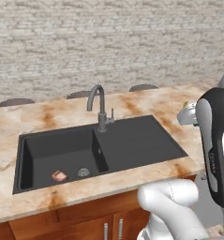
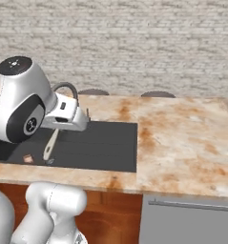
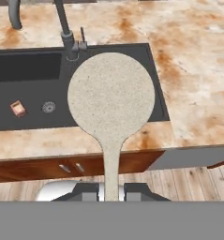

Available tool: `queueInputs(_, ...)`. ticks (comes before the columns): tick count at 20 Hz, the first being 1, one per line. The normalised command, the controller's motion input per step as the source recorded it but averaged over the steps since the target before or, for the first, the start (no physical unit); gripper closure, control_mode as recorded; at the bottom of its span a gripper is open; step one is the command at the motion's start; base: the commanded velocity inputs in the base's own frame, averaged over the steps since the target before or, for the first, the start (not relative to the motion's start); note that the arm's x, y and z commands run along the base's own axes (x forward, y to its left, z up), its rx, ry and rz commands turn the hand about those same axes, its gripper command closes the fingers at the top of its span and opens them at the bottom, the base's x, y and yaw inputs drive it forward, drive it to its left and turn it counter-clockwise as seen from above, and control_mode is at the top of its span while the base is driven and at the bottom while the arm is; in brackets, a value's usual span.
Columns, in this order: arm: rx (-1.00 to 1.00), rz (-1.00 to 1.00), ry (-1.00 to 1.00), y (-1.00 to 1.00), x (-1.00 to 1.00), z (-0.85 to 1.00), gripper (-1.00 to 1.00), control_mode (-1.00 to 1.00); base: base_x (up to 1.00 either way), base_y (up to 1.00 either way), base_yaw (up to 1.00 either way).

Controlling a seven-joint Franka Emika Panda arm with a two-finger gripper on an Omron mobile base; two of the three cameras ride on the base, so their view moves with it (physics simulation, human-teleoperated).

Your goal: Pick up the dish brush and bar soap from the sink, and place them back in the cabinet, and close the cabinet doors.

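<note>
Left base view sits behind the arm on its left, looking forward and down; sink (image 1: 99,152) fills frame centre, faucet (image 1: 98,106) mid-frame, brick wall across the top, arm at the right edge. Right base view sits behind on the right, same heading; sink (image 2: 94,145) pushed to centre-left, counter (image 2: 182,143) filling the right half, arm in the upper left. Hand view looks down from above the counter's front edge, close in; sink (image 3: 33,93) at left, faucet (image 3: 64,28) at top. All three share the sink and faucet.
</note>
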Motion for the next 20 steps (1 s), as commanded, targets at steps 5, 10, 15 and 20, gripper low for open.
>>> queueInputs(5,0.00,0.00,0.00,0.00,0.00,0.00,1.00,1.00,-0.15,-0.02,-0.61)
queueInputs(10,0.00,0.00,0.00,0.00,0.00,0.00,1.00,1.00,-0.02,-0.13,-0.74)
queueInputs(15,0.00,0.00,0.00,0.00,0.00,0.00,1.00,1.00,0.01,-0.07,-0.81)
queueInputs(20,0.00,0.00,0.00,0.00,0.00,0.00,1.00,1.00,0.07,-0.08,-0.83)
